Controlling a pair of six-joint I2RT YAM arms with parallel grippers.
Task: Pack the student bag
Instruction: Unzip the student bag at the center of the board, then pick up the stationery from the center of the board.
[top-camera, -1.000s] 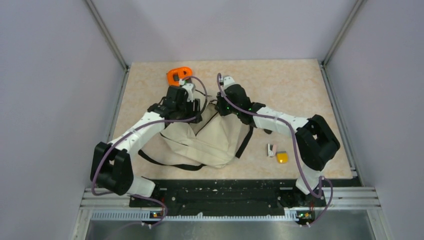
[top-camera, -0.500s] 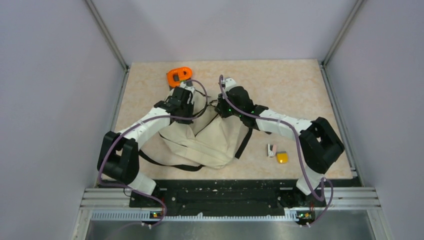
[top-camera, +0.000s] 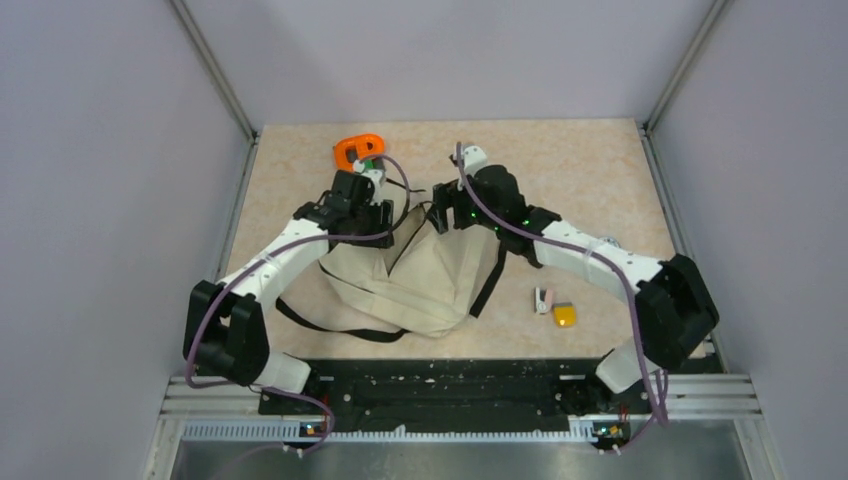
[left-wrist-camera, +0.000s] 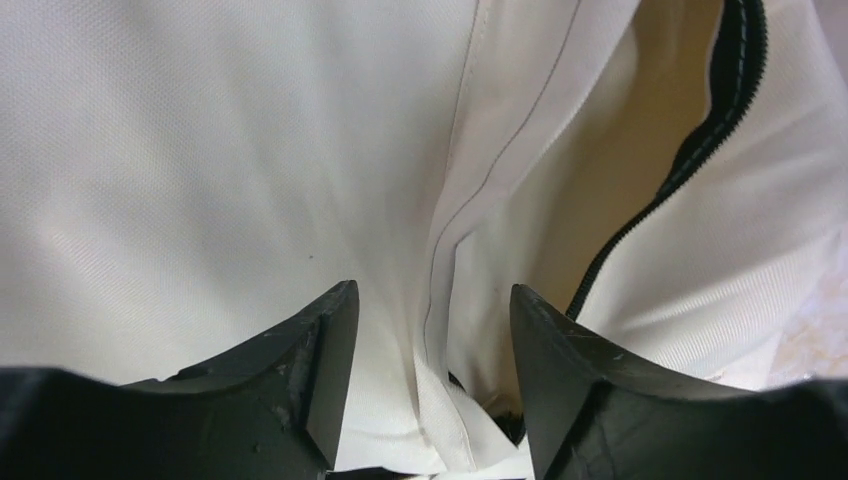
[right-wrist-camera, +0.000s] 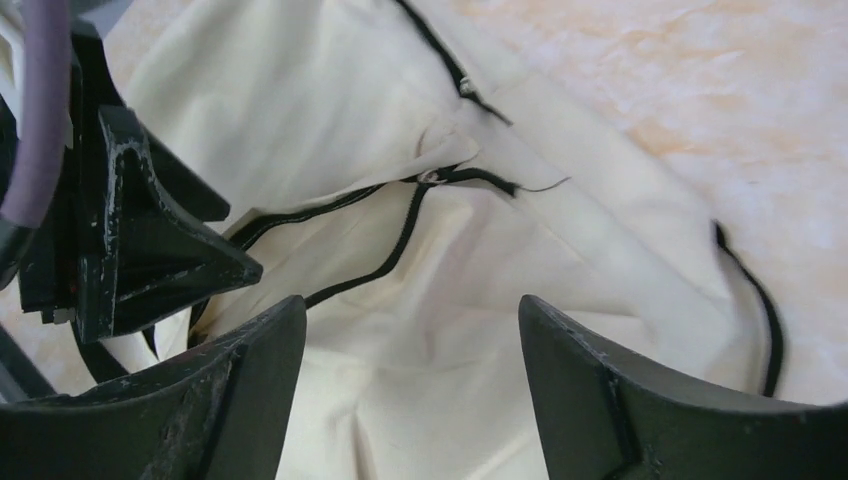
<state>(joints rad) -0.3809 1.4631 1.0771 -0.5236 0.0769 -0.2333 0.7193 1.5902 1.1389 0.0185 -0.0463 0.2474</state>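
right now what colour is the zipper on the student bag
Black zipper, on the cream student bag; the left wrist view shows it best.

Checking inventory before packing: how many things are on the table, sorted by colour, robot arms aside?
Beige: 1, student bag
Orange: 1, orange object
Yellow: 1, small yellow item
White: 2, small white item and round white-and-blue item
Total: 5

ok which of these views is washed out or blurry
Top external: even soft light, sharp, hardly any shadows. Left wrist: the student bag fills the frame, its fabric nearly blown out at upper left. Right wrist: the table at upper right is pale and slightly soft.
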